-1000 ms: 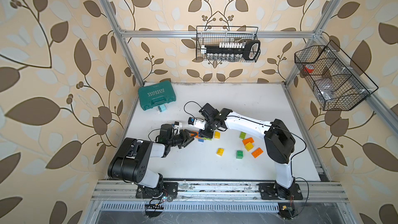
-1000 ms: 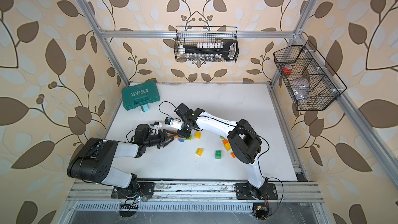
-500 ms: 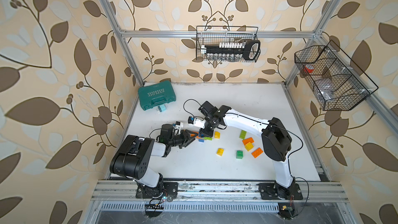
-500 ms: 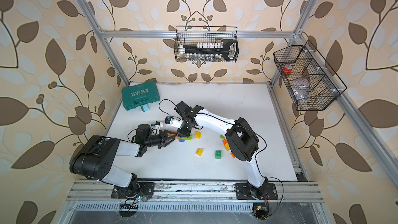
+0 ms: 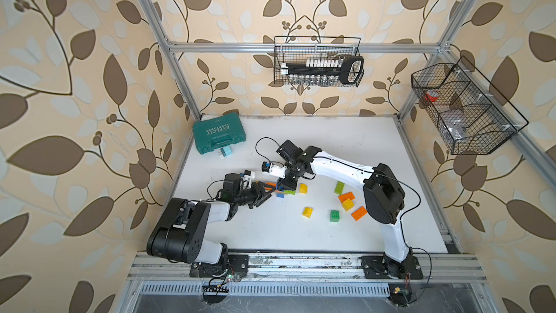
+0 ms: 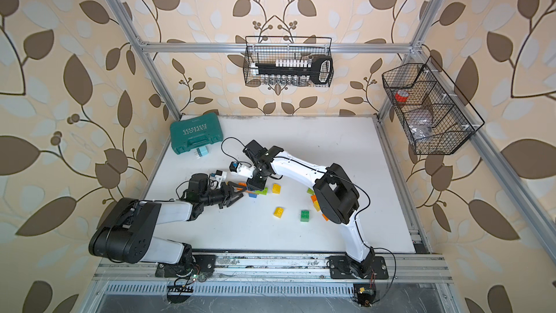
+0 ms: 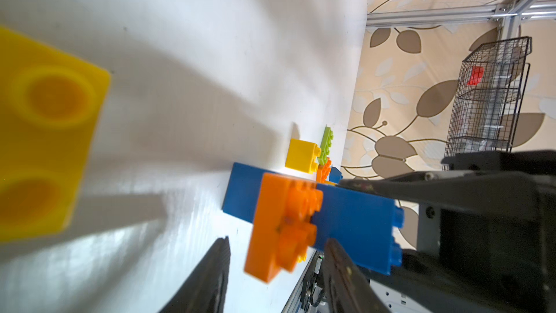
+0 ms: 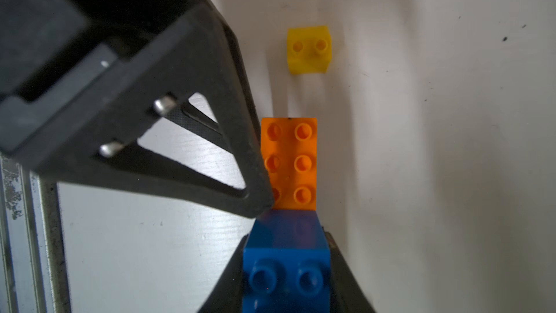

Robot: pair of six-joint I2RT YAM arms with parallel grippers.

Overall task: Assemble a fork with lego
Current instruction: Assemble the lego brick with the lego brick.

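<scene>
We hold blue brick [image 8: 285,236] clamped in right gripper [image 5: 283,184].
Left gripper [image 7: 275,254] part-open around attached orange brick [image 8: 289,161]; bare table [image 5: 270,230] frontward.

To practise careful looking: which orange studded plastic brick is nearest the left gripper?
The orange studded brick against the blue plastic brick in the right gripper; the other orange bricks lie beside the right arm.

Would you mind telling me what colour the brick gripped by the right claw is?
The brick is blue, seen best in the right wrist view.
</scene>
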